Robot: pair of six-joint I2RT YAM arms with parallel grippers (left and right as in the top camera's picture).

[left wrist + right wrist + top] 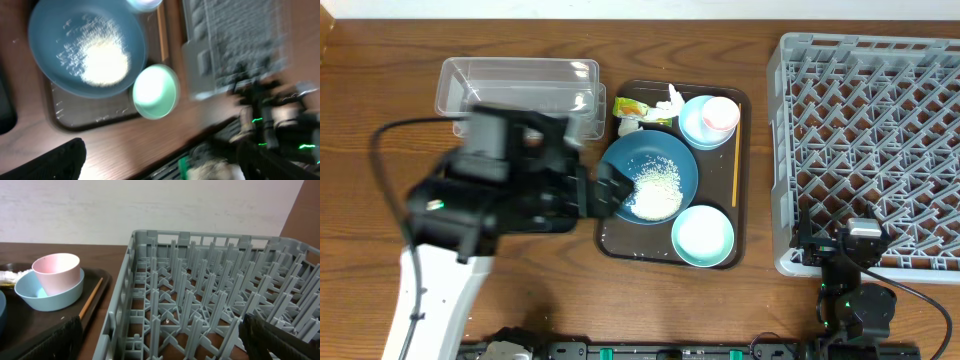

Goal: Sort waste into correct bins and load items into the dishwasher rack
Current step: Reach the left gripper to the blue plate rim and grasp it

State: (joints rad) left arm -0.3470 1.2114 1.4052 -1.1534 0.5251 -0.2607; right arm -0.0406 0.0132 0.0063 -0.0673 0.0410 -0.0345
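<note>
The dark blue bowl (665,160) holds a heap of rice (655,190) on the brown tray (620,240). My left gripper (612,190) is open and empty at the bowl's left rim; its wrist view is blurred and shows the bowl (50,40), the rice (102,60) and the mint-green bowl (155,92). The mint-green bowl (702,236) sits at the tray's front. The pink cup (722,112) stands in the light blue bowl (692,125). The orange stick (736,165), wrapper (630,108) and tissue (672,100) lie on the tray. My right gripper (160,340) is open by the grey rack (870,140). The black tray is mostly hidden under my left arm.
The clear tub (520,85) stands behind my left arm, left of the brown tray. The rack (200,280) fills the right side, its pegs upright. The right wrist view also shows the pink cup (57,270) and the orange stick (91,297).
</note>
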